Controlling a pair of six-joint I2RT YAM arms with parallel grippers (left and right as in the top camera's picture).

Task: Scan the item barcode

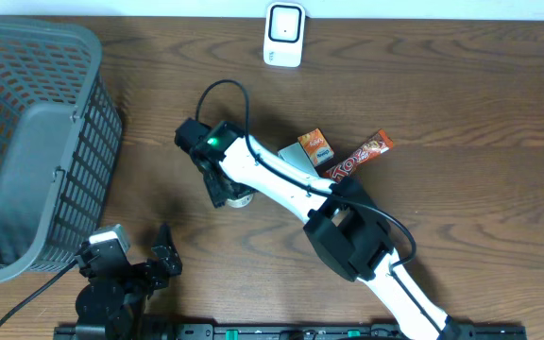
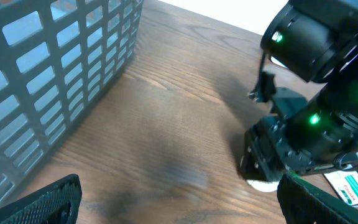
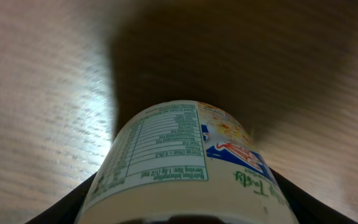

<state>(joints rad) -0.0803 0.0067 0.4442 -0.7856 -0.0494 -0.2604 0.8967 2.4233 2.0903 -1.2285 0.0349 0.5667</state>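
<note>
The right gripper (image 3: 182, 208) is clenched on the tub (image 3: 179, 155), with a finger against each side. The tub sits near the table centre and appears not yet lifted. The scanner (image 1: 283, 34) stands at 12 o'clock from it, well apart. The left gripper (image 1: 138, 250), at 7 o'clock, is spread wide and empty. Remaining steps: lift the tub, carry it and present the barcode.
</note>
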